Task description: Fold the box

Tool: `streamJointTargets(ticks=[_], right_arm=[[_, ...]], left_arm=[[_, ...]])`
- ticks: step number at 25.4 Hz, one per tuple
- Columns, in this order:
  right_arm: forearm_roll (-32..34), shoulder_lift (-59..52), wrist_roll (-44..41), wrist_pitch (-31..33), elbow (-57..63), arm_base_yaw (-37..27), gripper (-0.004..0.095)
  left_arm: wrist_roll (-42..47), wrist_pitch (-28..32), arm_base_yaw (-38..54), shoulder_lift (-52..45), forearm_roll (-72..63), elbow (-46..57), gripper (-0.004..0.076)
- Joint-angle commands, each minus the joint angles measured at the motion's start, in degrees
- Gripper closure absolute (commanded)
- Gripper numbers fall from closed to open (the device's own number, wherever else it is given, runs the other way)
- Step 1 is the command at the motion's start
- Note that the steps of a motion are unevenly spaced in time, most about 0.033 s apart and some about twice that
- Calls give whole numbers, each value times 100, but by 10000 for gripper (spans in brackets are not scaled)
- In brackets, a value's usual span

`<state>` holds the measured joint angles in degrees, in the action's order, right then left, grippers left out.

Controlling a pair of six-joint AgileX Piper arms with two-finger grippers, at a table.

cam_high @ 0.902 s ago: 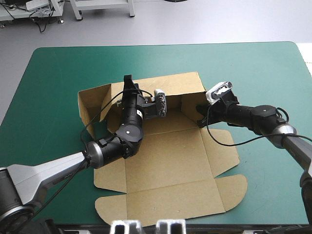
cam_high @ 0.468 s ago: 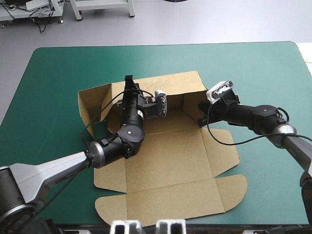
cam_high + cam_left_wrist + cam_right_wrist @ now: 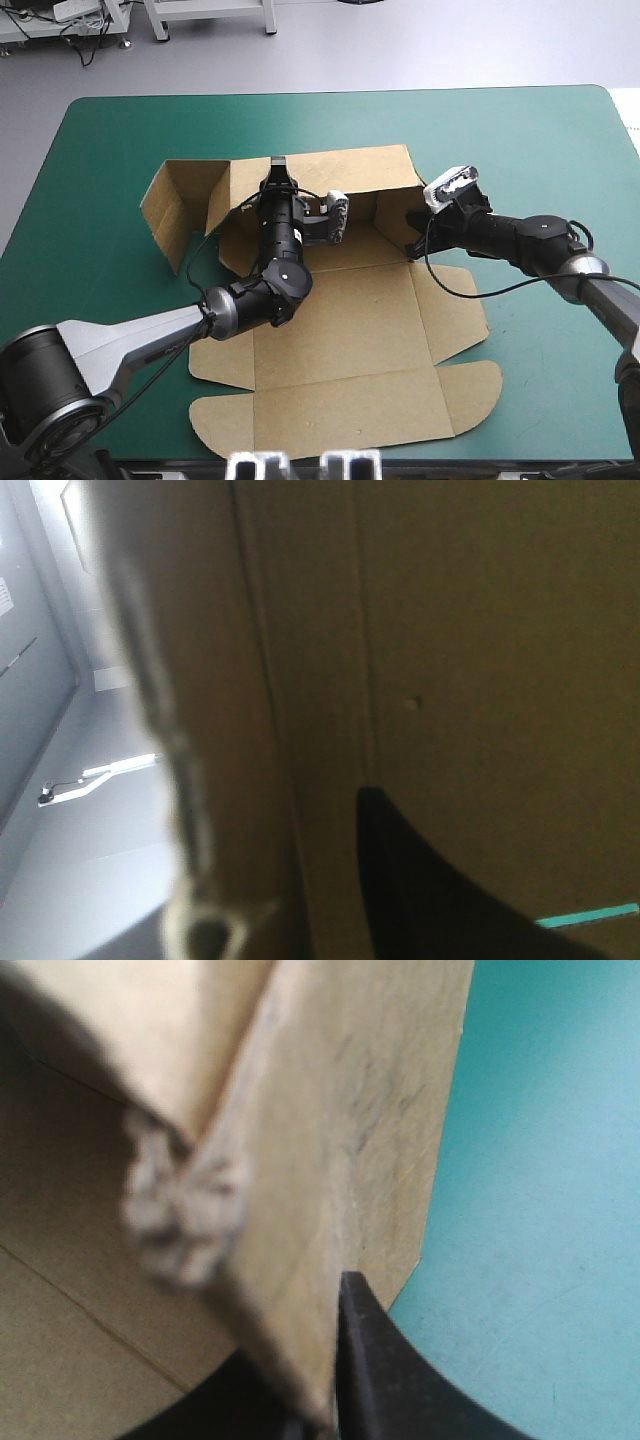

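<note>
Brown board: the box (image 3: 350, 330) lies mid-table (image 3: 540, 140), its back wall (image 3: 345, 178) raised. The right gripper (image 3: 412, 224) pinches that wall's right corner. The left gripper (image 3: 276, 174) is at its left end, grip impossible to tell. Wall-raising seems in hand; next probably calls for tucking a side flap inward.

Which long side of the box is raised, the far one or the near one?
The far wall stands upright; the near side, with rounded corner tabs, lies flat.

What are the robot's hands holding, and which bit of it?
The brown box: the left hand is at its raised back wall's top edge, grip impossible to tell; the right hand pinches the upright flap at that wall's right end.
</note>
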<state>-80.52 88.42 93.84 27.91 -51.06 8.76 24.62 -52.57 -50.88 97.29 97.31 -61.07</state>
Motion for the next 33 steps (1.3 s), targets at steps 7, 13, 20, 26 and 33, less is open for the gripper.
streamJointTargets(ticks=[7,13,20,26,33], right_arm=[[-52,-175,6,405,-135,-17,912],[-52,-175,-257,236,-135,-17,912],[-52,-175,-287,223,-135,-17,912],[-52,-175,-512,223,-135,-17,912],[63,-659,-1292,-113,-223,-17,911]], left_arm=[[595,-481,-48,-5,409,-287,341],[973,-747,-658,-15,381,-501,341],[1481,-888,-1380,-333,386,-670,341],[1578,-888,-1577,-949,325,-779,344],[2191,-222,-269,-1827,-295,-1655,726]])
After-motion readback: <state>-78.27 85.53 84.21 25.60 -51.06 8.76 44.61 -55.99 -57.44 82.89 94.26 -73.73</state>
